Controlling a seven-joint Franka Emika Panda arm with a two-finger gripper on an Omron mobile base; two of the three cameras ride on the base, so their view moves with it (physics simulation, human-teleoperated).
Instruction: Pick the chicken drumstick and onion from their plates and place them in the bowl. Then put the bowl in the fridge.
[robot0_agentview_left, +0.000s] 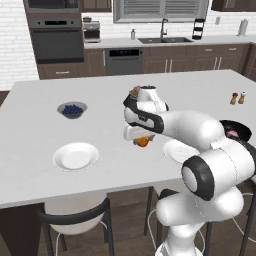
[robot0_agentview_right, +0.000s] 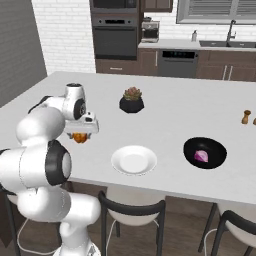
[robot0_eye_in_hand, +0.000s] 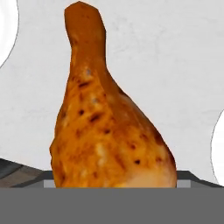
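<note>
The two-finger gripper (robot0_agentview_left: 140, 138) hangs above the white counter (robot0_agentview_left: 40, 125), near its front edge, and grasps the small orange-brown roasted chicken drumstick (robot0_eye_in_hand: 105, 127), whose plump end sits between the jaws and whose narrow end points away from the hand. The drumstick (robot0_agentview_right: 80, 137) is lifted clear of the surface, between two plain white round plates (robot0_agentview_left: 75, 156) (robot0_agentview_right: 134, 160) that both lie along the front edge. Toward the right end of that edge, the round black bowl (robot0_agentview_right: 218, 148) holds the small purple-red onion (robot0_agentview_right: 202, 156).
</note>
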